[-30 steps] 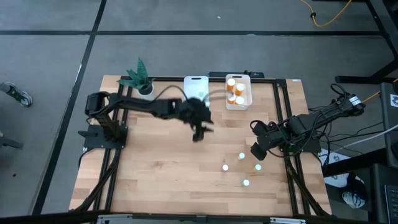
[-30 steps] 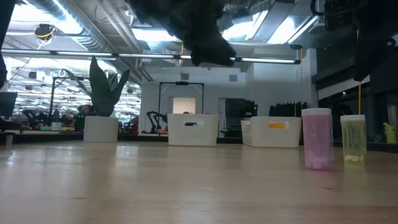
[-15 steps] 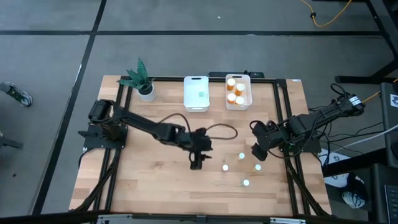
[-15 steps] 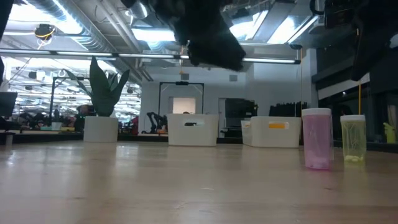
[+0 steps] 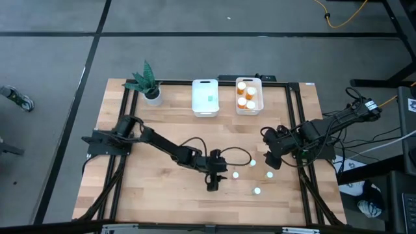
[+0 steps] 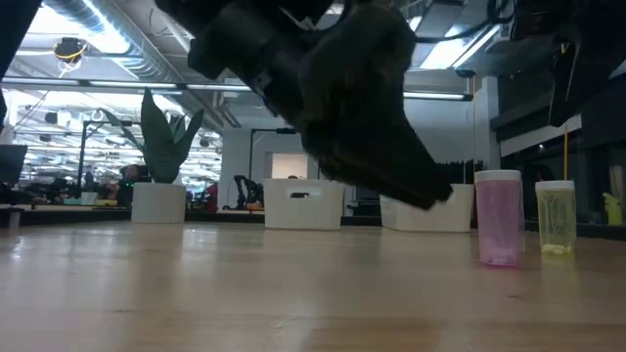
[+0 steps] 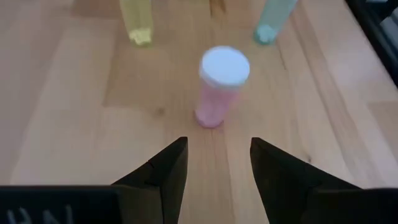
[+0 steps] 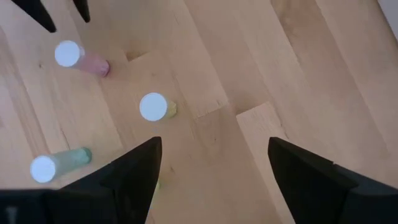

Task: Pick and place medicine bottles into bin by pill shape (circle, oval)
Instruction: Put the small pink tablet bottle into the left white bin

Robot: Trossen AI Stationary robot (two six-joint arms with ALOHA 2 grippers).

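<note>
Several small white-capped medicine bottles stand upright on their bases at the table's right: a pink one [image 7: 217, 93] [image 5: 235, 174], a yellow one [image 7: 137, 25] [image 5: 252, 162] and a teal one [image 7: 273, 18] [image 5: 257, 191]. A further one [image 5: 269, 174] stands nearer my right arm. My left gripper [image 7: 214, 168] [image 5: 218, 181] is open, low over the wood just short of the pink bottle and apart from it. My right gripper [image 8: 211, 174] [image 5: 270, 159] hangs open above the group's right side, with nothing between its fingers.
At the far edge stand two white bins. The left one [image 5: 205, 97] holds a pale bottle, the right one [image 5: 249, 95] several orange bottles. A potted plant [image 5: 146, 83] stands at the far left. Bare wood lies to the left and near side of the bottles.
My left gripper has swung from near the bins toward the table's near edge and right. It has come down close to the pink bottle, with its finger gap unchanged. The bottles have stayed where they were.
</note>
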